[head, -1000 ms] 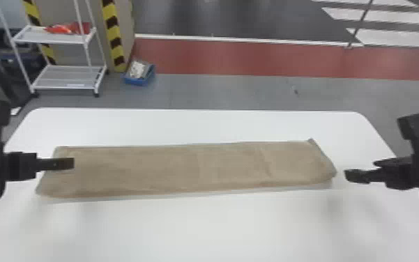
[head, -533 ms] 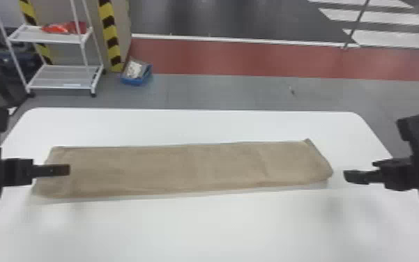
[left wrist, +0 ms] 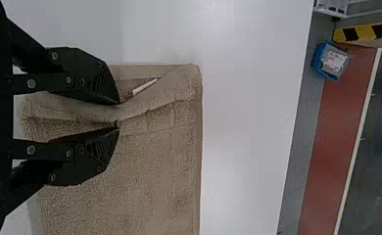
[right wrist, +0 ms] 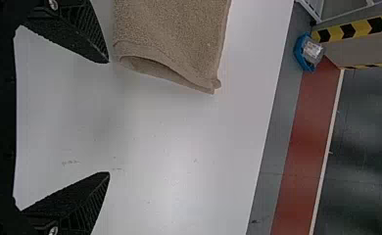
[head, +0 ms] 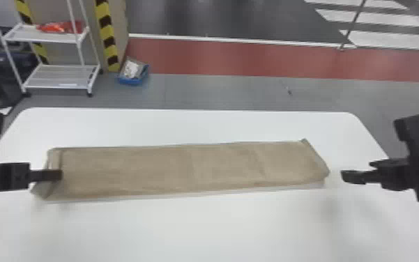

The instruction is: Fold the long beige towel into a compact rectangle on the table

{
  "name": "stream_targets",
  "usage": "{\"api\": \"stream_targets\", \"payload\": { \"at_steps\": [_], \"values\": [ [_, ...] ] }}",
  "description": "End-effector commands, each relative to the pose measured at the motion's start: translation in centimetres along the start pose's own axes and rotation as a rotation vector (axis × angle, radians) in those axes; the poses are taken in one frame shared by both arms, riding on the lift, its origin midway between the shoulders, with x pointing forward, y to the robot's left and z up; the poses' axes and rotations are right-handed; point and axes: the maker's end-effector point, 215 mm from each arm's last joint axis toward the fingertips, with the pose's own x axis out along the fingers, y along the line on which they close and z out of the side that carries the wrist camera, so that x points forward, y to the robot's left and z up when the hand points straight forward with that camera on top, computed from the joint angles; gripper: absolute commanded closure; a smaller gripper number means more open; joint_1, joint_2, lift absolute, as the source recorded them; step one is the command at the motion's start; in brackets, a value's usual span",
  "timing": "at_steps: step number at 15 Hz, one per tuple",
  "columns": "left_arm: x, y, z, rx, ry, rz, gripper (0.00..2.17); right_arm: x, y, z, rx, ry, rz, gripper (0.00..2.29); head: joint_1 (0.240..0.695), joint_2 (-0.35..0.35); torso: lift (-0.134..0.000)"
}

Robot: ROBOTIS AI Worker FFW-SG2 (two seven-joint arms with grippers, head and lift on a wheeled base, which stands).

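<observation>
Long beige towel (head: 159,170), a flat strip across the white table (head: 219,230). Left end: pinched into a ridge by the left gripper (left wrist: 118,116). Right gripper (right wrist: 108,117): jaws spread, just beside the other end. Step judged in hand: crosswise fold; the next move should lift the pinched end inward, edges aligned.

I'd call this a workshop or industrial lab: a red floor lane (head: 253,59) edged by a white line (head: 236,40) crosses the grey floor (head: 219,92), broad white stripes (head: 386,39) are painted farther back, yellow-and-black hazard striping (head: 107,35) borders a tan panel (head: 53,12), and a white open-framed rack (head: 44,78) stands on casters (head: 89,94).
</observation>
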Motion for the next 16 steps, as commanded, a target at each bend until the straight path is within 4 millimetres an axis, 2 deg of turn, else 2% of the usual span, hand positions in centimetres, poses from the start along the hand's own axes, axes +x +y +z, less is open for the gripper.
{"api": "stream_targets", "payload": {
  "at_steps": [1, 2, 3, 7, 9, 12, 13, 14, 15, 16],
  "values": [
    [-0.1, -0.3, -0.3, -0.015, 0.006, -0.021, 1.32, 0.0, 0.0, -0.1, 0.001, 0.001, 0.002, 0.06, 0.695, -0.111, -0.124],
    [-0.1, -0.2, -0.7, -0.023, 0.015, -0.013, 1.8, 0.0, 0.0, -0.2, 0.001, 0.002, 0.002, 0.06, 0.695, -0.113, -0.124],
    [-0.2, 0.1, -0.9, -0.035, 0.02, -0.006, 1.92, 0.0, 0.0, -0.2, 0.001, 0.002, 0.003, 0.06, 0.695, -0.116, -0.124],
    [-0.7, 0.9, -1.0, -0.052, 0.011, -0.002, 1.92, 0.0, 0.1, -0.4, 0.002, 0.005, 0.004, 0.06, 0.695, -0.112, -0.124],
    [-1.4, 1.4, -0.4, -0.059, -0.008, -0.009, 1.92, 0.0, 0.1, -0.6, 0.004, 0.006, 0.005, 0.06, 0.695, -0.109, -0.124],
    [-2.5, 1.8, -1.1, -0.068, -0.003, -0.017, 1.91, -0.1, -0.3, -1.0, 0.008, 0.004, 0.0, 0.06, 0.695, -0.098, -0.124],
    [-2.4, 2.2, -1.8, -0.068, 0.007, -0.002, 1.67, 0.0, -0.3, -1.1, 0.009, 0.007, 0.001, 0.06, 0.695, -0.097, -0.124],
    [-2.3, 2.6, -2.3, -0.066, 0.011, 0.02, 0.78, 0.1, -0.2, -1.1, 0.008, 0.006, 0.004, 0.06, 0.695, -0.096, -0.124],
    [-2.2, 2.7, -2.6, -0.068, 0.014, 0.026, 0.14, 0.2, 0.0, -1.0, 0.006, 0.006, 0.007, 0.06, 0.695, -0.093, -0.124],
    [-2.1, 2.9, -2.6, -0.067, 0.015, 0.042, 0.07, 0.3, 0.2, -1.1, 0.008, 0.008, 0.009, 0.06, 0.695, -0.09, -0.124]
  ]
}}
